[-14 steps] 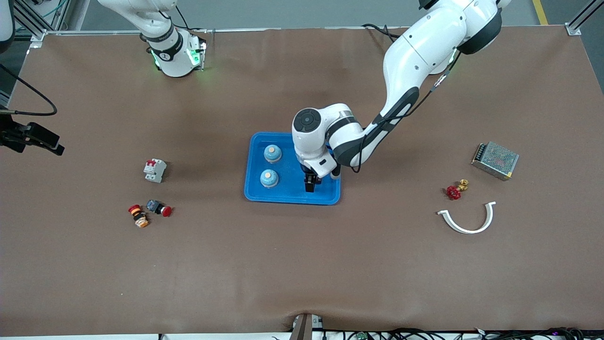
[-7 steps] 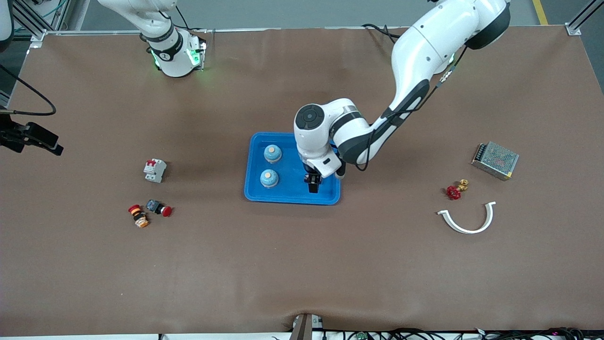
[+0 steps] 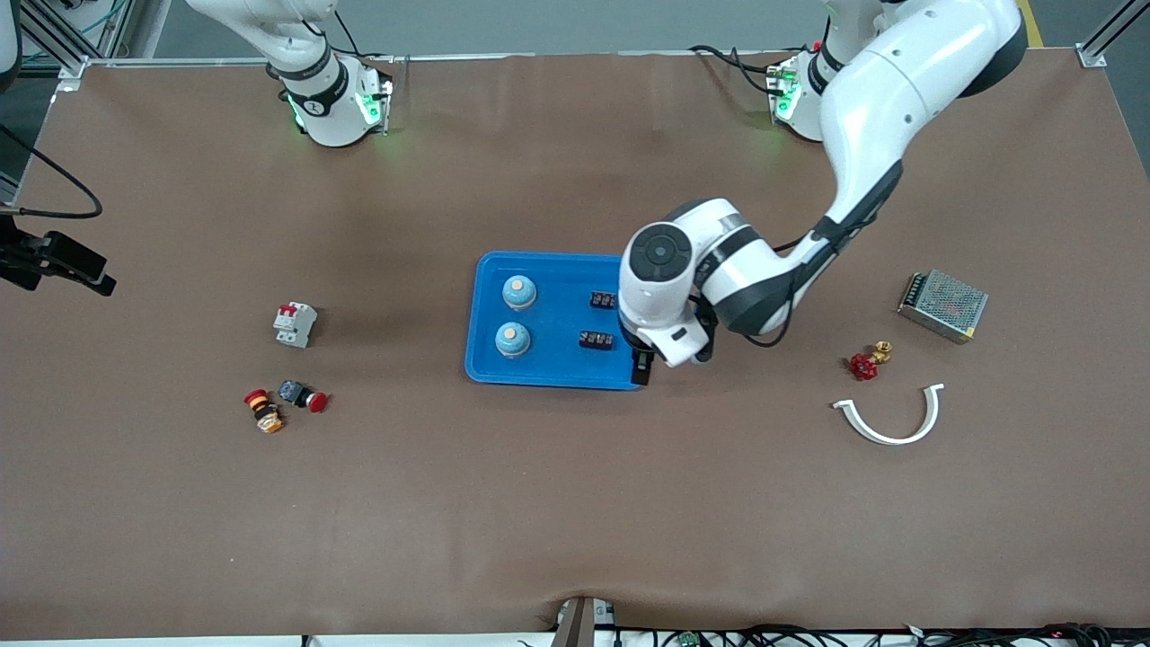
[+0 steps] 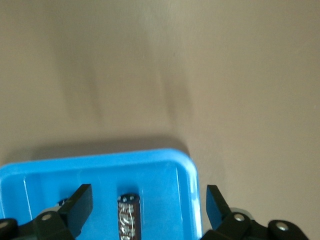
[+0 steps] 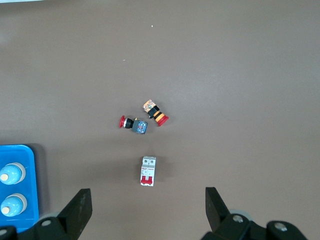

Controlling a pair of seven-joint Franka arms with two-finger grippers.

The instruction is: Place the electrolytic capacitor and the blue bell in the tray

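The blue tray (image 3: 552,313) lies at the table's middle. Two blue bells (image 3: 518,290) (image 3: 511,337) stand in it on the right arm's side. Two dark electrolytic capacitors (image 3: 602,299) (image 3: 597,340) lie in it on the left arm's side. My left gripper (image 3: 642,364) is open and empty over the tray's corner toward the left arm's end. The left wrist view shows its gripper (image 4: 147,200) over the tray's rim (image 4: 187,170), with one capacitor (image 4: 128,217) between the fingers' lines. My right gripper (image 5: 147,202) is open, empty and high over the table; its arm waits.
A white circuit breaker (image 3: 295,323) and two red-capped push buttons (image 3: 302,395) (image 3: 263,411) lie toward the right arm's end. A metal power supply (image 3: 942,305), a red valve (image 3: 866,362) and a white curved clip (image 3: 889,418) lie toward the left arm's end.
My left gripper has moved from over the tray's middle to its corner toward the left arm's end. Two capacitors now show in the tray where the hand covered them.
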